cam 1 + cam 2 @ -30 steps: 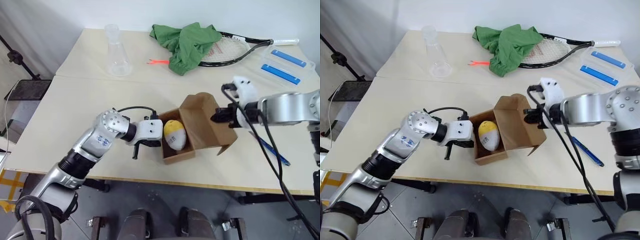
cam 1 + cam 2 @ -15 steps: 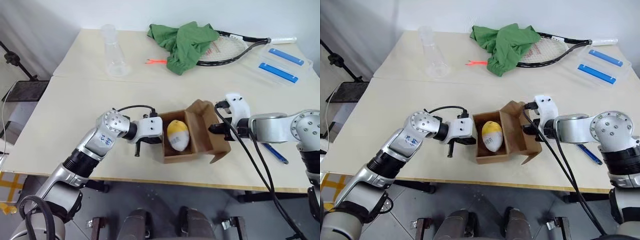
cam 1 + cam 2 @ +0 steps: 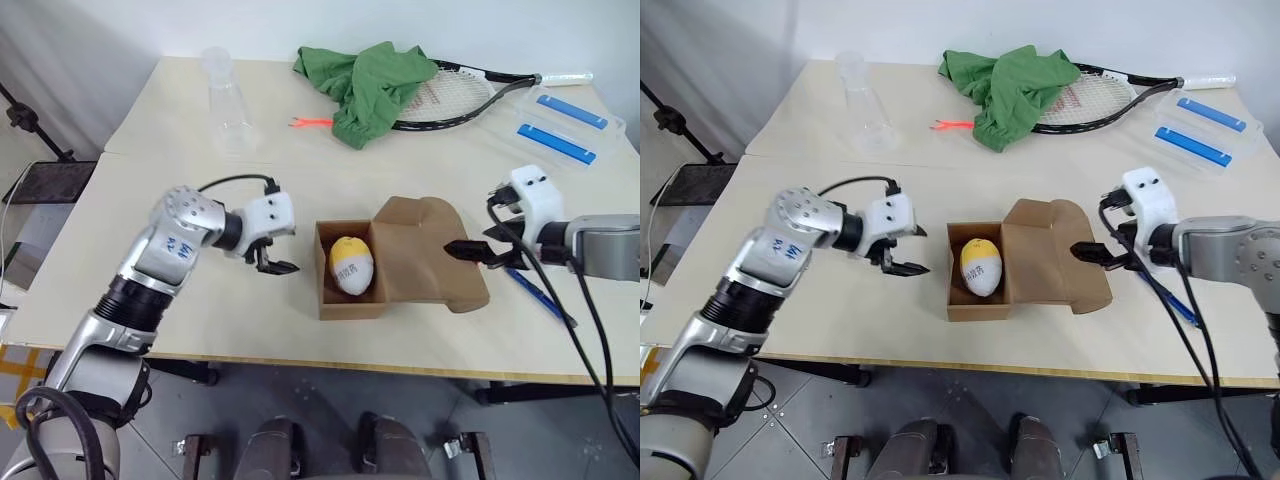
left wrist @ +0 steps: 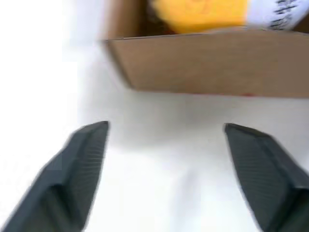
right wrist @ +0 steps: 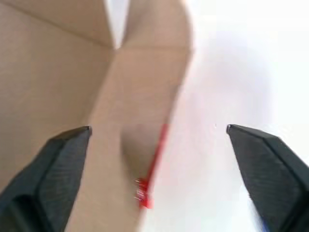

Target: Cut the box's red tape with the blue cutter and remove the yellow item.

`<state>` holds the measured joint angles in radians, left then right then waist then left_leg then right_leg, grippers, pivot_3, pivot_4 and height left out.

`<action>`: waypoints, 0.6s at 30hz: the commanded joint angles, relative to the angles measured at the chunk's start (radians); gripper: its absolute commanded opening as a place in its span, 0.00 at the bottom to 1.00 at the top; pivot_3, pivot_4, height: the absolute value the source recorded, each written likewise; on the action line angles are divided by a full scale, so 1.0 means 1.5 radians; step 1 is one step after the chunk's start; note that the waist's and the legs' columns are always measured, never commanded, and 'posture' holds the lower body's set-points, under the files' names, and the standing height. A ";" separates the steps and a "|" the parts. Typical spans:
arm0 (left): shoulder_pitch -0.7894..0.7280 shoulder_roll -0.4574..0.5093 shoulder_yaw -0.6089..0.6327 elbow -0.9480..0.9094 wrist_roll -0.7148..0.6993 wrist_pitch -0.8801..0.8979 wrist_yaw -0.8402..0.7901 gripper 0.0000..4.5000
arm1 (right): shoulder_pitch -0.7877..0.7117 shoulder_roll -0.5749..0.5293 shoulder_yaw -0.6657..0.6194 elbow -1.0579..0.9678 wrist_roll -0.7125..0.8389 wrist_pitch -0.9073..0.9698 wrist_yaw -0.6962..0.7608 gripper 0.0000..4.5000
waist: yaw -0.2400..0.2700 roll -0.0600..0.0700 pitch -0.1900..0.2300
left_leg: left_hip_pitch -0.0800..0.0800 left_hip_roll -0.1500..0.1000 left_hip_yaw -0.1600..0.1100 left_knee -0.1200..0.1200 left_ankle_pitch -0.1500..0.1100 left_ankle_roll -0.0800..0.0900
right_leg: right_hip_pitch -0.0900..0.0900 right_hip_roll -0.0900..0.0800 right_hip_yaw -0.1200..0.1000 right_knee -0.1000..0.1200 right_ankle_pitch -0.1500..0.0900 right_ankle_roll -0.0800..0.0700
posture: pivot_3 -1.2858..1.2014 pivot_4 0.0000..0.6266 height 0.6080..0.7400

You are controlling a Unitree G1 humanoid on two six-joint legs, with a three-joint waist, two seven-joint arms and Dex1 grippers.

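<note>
Open box at the surface centre, lid flaps raised toward 3 o'clock. Inside, lying lengthwise: the yellow item, egg-shaped, yellow at its 12 o'clock end, white at the 6 o'clock end with dark print too small to read. Red tape as a thin strip along a flap edge, seen in the right wrist view.

Blue cutter on the surface at 3 o'clock of the flaps, partly behind the right arm's cable. Clear flask at 11 o'clock, upright, nothing visible inside. Green cloth at 12 o'clock, draped over a racket; thin orange-red forked thing just beside the cloth. Clear case with two blue bars at 2 o'clock.

Blue handwriting on the left forearm, not legible.

Left pincer at 9 o'clock of the box, near but apart from its wall, fingers spread wide, gripping nothing. Right pincer at 3 o'clock, over the outer flap edge, fingers likewise spread wide, empty; contact with the flap cannot be told.
</note>
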<state>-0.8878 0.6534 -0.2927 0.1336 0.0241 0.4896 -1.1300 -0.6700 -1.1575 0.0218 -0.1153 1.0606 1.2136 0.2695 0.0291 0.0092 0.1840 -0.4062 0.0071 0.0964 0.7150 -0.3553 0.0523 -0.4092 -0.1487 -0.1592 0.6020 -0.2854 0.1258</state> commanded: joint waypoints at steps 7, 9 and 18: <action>-0.057 -0.092 -0.004 -0.047 -0.070 -0.013 -0.027 1.00 | 0.071 -0.078 -0.121 -0.079 -0.073 -0.058 0.204 1.00 | 0.010 0.000 0.000 | 0.000 -0.001 0.000 0.001 0.000 0.000 | 0.000 0.000 0.000 0.001 0.000 0.001 | 0.52 0.24 1.00; -0.064 -0.116 -0.030 -0.022 -0.058 -0.029 -0.032 1.00 | 0.072 -0.067 -0.137 -0.079 -0.085 -0.056 0.200 1.00 | 0.011 0.000 0.000 | 0.000 -0.001 0.000 0.001 0.000 0.000 | 0.000 0.000 0.001 0.001 0.000 0.001 | 0.52 0.24 1.00; -0.111 -0.166 -0.119 0.142 0.009 -0.137 -0.063 0.88 | 0.127 -0.025 -0.217 -0.132 -0.091 -0.007 0.164 1.00 | 0.016 0.000 0.000 | 0.000 -0.004 0.000 0.001 0.000 0.001 | 0.000 0.000 0.001 0.002 0.000 0.001 | 0.52 0.24 1.00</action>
<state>-1.0343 0.4083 -0.4562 0.3315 0.0167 0.3225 -1.2096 -0.4801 -1.1923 -0.2379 -0.2733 0.9220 1.1886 0.5280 0.0537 0.0089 0.1841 -0.4060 0.0017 0.0964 0.7170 -0.3548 0.0531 -0.4091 -0.1496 -0.1583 0.6046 -0.2847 0.1270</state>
